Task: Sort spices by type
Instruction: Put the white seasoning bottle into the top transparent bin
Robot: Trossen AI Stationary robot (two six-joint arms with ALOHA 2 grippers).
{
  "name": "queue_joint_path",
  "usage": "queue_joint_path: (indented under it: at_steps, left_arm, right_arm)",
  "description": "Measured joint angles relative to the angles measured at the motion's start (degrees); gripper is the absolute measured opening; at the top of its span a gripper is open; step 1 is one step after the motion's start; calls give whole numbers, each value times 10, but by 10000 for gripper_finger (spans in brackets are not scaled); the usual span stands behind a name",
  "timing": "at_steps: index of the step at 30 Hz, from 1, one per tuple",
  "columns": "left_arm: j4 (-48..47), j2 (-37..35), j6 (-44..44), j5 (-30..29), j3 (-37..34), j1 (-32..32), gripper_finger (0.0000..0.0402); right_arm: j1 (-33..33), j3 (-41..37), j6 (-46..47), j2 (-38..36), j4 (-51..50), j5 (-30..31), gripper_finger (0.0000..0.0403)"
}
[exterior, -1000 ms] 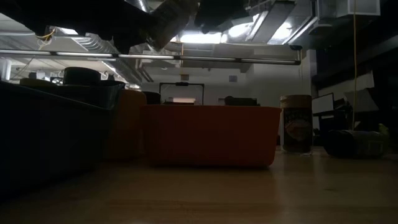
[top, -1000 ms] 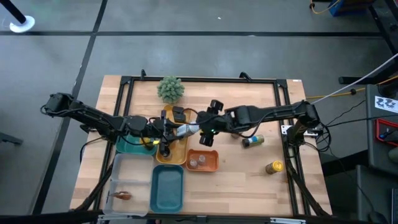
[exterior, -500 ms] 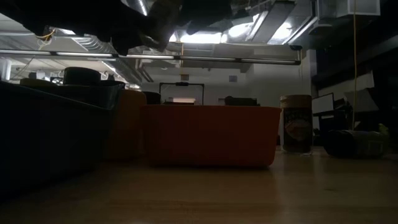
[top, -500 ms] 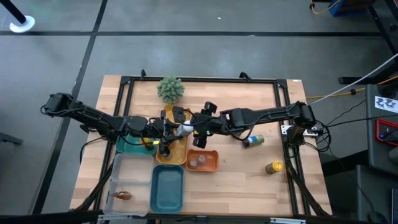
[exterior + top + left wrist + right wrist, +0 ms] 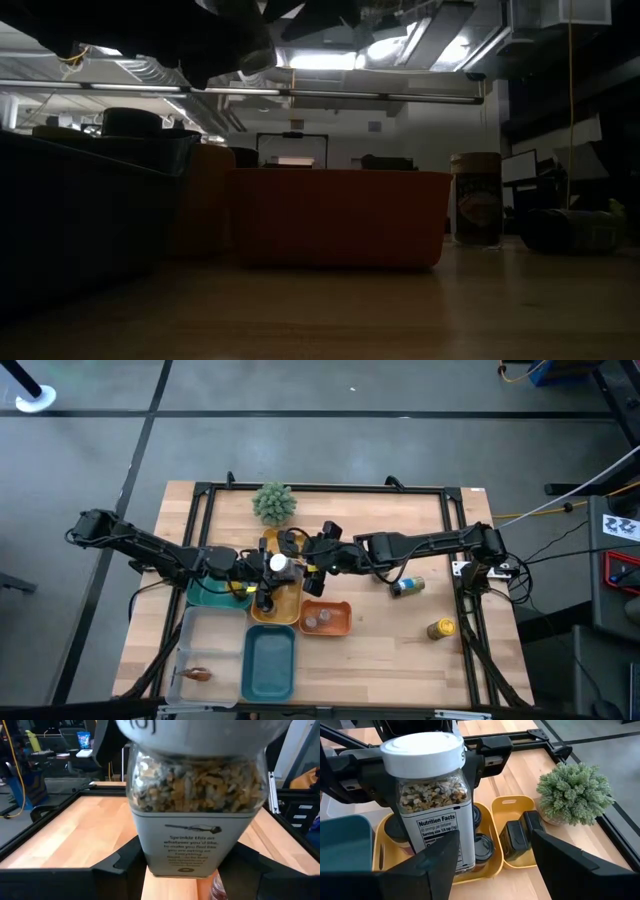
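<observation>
Both arms level — white-capped jar (image 5: 431, 800) between

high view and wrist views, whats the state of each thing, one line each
white-capped jar, upright, held in the air
left gripper, shut on the white-capped jar
right gripper, open, beside the jar, holding nothing
loose bottle, lying on its side on the table
yellow-capped jar, standing upright on the table
two small jars, upright in the orange tray
</observation>
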Motion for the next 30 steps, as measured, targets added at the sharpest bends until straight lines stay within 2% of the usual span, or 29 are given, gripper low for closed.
queue_joint_path:
  at_steps: [8, 14, 21, 30]
  left_arm:
    - [2, -4, 0, -2, 1, 0, 186]
    - [-10, -40, 0, -2, 1, -1, 186]
    - [-150, -126, -11, -3, 1, -13, 186]
    - [-363, -273, -23, 32, 1, -93, 186]
  right_arm:
    - [0, 1, 0, 1, -42, 18, 248]
    - [1, 1, 0, 1, -49, 20, 248]
    - [1, 1, -1, 1, -66, 20, 248]
    - [1, 1, 4, 1, -66, 8, 248]
